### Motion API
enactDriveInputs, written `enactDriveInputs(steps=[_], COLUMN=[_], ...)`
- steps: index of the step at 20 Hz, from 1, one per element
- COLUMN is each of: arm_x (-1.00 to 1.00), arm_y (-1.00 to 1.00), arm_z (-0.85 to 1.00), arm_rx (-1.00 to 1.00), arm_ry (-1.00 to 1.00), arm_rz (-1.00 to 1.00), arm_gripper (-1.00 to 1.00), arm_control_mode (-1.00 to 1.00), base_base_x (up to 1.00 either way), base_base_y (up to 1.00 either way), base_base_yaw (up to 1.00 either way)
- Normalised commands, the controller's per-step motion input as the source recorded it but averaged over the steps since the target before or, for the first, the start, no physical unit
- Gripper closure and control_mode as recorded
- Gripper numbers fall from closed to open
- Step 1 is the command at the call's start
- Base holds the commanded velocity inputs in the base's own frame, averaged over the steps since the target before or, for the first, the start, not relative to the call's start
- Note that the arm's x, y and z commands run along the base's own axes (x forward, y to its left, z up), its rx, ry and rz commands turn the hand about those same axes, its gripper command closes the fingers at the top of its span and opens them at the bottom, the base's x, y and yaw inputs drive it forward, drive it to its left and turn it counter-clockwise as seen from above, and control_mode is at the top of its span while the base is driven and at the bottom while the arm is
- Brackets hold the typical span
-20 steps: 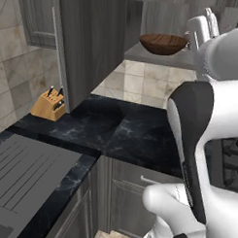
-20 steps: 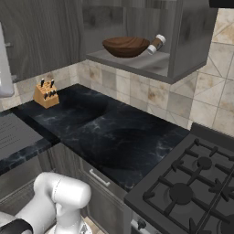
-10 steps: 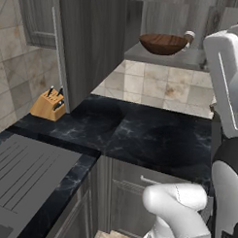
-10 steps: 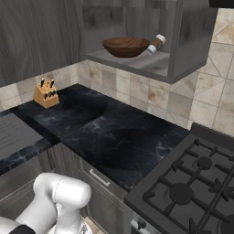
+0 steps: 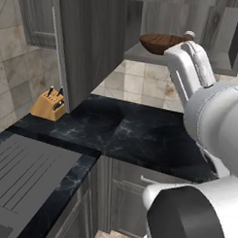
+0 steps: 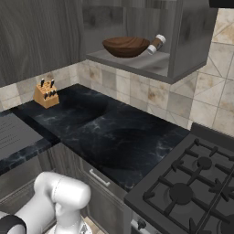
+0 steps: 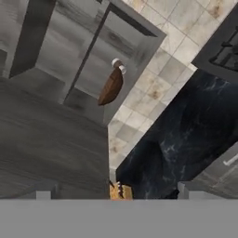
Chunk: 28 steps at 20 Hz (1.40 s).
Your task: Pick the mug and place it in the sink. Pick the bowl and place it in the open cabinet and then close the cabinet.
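Bowl [image 6: 125, 46]: brown grained wood. Cabinet [image 6: 41, 36]: matt grey-brown wood grain. Counter [image 6: 114, 137]: glossy black marble (pale veining). Knife block [image 6: 45, 93]: light wood.

Home kitchen: gas stove [image 6: 192, 192], knife block [image 6: 45, 93], marble counter [image 6: 123, 141].

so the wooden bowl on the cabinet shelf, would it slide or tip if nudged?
The bowl looks rigid wood, so probably stiff. Its wide, shallow shape suggests it would slide rather than tip. A small bottle lies beside it, apparently touching, and would likely roll if the bowl shifts.
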Motion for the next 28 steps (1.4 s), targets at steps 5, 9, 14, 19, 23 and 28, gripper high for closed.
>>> enactDriveInputs(steps=[5, 9, 14, 19, 23, 28], arm_x=[-0.32, -0.03, 0.13, 0.42, 0.41, 0.67], arm_y=[0.52, 0.78, 0.32, 0.86, 0.95, 0.73], arm_z=[-0.13, -0.11, 0.0, -0.04, -0.05, -0.04], arm_rx=[-0.3, -0.22, -0.07, -0.03, -0.09, -0.12], arm_ry=[0.0, 0.0, 0.01, 0.0, 0.0, 0.05], arm_rz=[-0.32, -0.17, -0.04, -0.21, -0.22, -0.25], arm_gripper=[-1.0, -1.0, -1.0, -1.0, -1.0, -1.0], arm_control_mode=[-1.0, -1.0, -1.0, -1.0, -1.0, -1.0], base_base_x=[0.0, 0.0, 0.0, 0.0, 0.0, 0.0], base_base_y=[0.0, 0.0, 0.0, 0.0, 0.0, 0.0], base_base_yaw=[0.0, 0.0, 0.0, 0.0, 0.0, 0.0])
